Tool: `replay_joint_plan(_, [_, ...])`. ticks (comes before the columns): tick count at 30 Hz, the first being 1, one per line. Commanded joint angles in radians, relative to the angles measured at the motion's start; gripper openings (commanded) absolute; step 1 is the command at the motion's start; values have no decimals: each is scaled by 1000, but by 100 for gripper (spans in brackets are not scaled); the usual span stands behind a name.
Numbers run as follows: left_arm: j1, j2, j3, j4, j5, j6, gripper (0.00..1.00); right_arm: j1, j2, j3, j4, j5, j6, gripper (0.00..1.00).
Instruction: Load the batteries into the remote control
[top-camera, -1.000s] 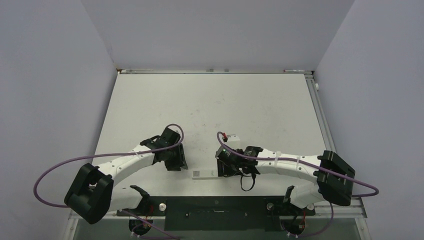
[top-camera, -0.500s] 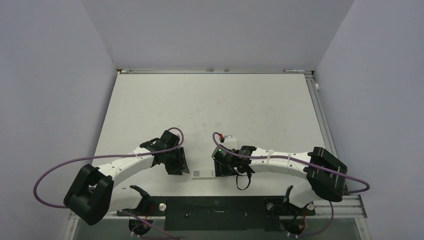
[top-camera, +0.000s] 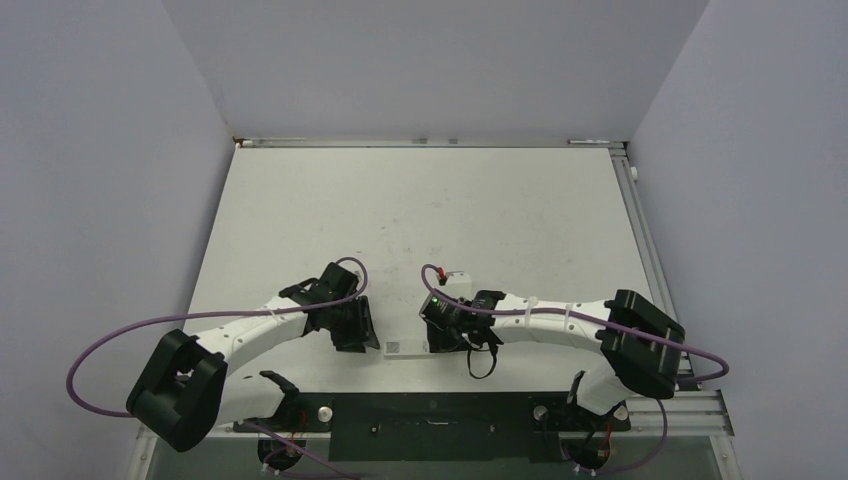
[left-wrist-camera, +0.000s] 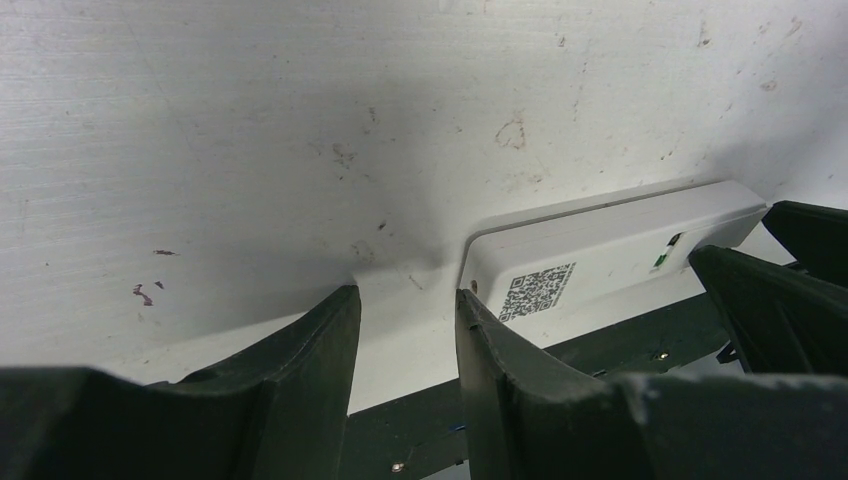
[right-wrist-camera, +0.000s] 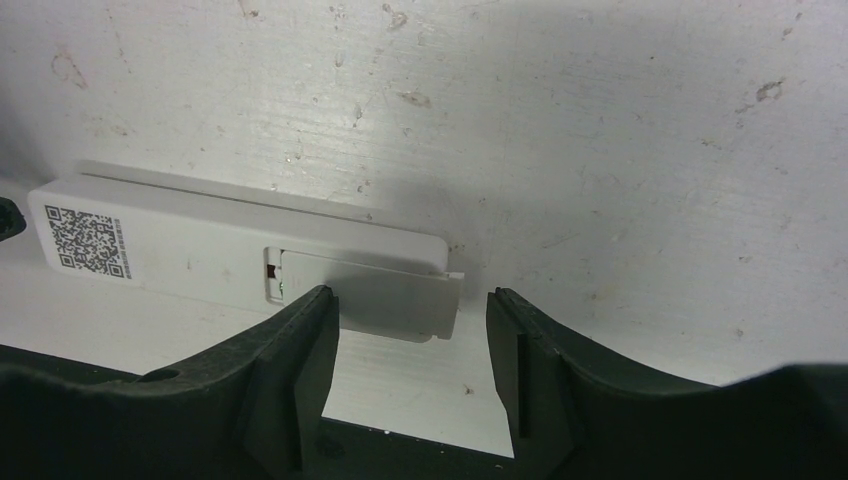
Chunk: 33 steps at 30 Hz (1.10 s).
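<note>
Room open across white table (top-camera: 420, 200) behind both wrists, up to walls (top-camera: 440, 70) at left, back and right edges; black strip (top-camera: 430, 410) along near edge, close in front of work.

Count, left to right: two arms; left gripper (top-camera: 358, 332); one remote (top-camera: 402, 347); right gripper (top-camera: 438, 338).

Left gripper low over table, jaws apart, only bare surface between fingers (left-wrist-camera: 320, 340). Inner finger just beside remote's left end; contact impossible to tell.

Remote flat between both grippers, lengthwise left to right, near front edge. QR code (left-wrist-camera: 540, 288) at left end, small green mark (left-wrist-camera: 660, 262) further along. Cover (right-wrist-camera: 395, 300) standing partly out past right end.

Right gripper low at that end, jaws apart, straddling protruding cover. One finger (right-wrist-camera: 300, 350) in front of cover's near edge, other finger off to side with bare table between. No clamp on anything; touch on cover impossible to tell.
</note>
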Motion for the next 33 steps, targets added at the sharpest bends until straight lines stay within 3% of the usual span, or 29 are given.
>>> replay_joint_plan(1, [4, -23, 3, 33, 18, -9, 37, -3, 12, 32, -14, 38, 12, 54])
replay_joint_plan(33, [1, -24, -8, 69, 70, -6, 37, 88, 114, 84, 9, 12, 58, 42])
